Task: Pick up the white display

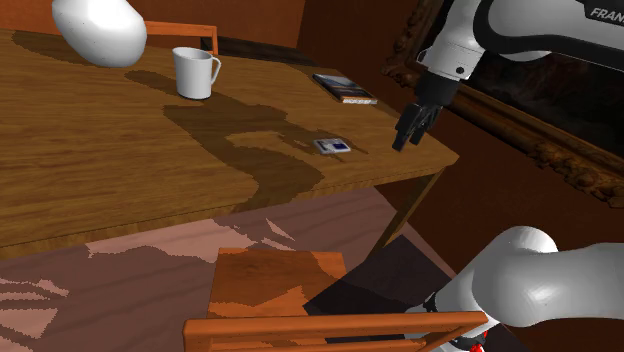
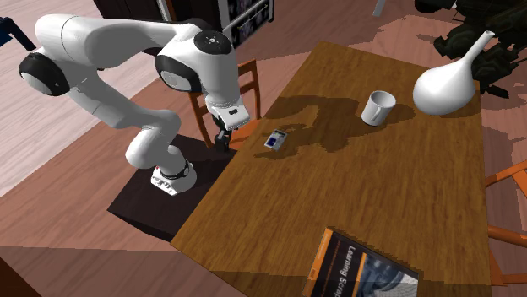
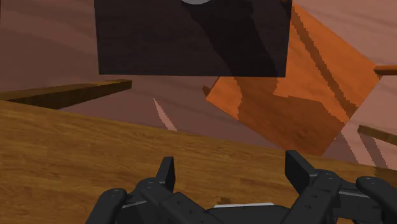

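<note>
The gripper point(image 1: 412, 130) hangs with its fingers apart over the table point(image 1: 120, 170) at its edge on the shoulder view's right. The white display point(image 1: 331, 146) lies flat near it, to the left, untouched. Being thin, it could skid if a fingertip clips it, or the fingers could jam on the tabletop.

Display point(image 1: 331, 146) on table point(image 1: 100, 150) nr edge, mug point(image 1: 195, 72) & book point(image 1: 344, 88) behind
</note>
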`<state>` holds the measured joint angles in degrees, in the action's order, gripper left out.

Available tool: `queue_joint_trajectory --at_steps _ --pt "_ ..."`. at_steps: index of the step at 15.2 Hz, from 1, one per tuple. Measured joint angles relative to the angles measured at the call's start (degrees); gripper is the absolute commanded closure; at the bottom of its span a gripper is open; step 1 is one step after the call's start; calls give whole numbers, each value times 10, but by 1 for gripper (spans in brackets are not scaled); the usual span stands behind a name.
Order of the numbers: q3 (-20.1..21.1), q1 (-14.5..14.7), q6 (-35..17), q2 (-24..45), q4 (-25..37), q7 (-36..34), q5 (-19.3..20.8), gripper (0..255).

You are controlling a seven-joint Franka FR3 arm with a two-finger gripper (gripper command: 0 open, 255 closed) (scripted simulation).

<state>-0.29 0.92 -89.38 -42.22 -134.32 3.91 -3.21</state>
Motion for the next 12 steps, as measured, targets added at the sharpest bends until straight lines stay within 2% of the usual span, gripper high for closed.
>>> queue_joint_trajectory --at_steps 3,12 --pt "-6 17 -13 29 17 42 7 0" --pt "-29 122 -91 196 121 355 35 0"
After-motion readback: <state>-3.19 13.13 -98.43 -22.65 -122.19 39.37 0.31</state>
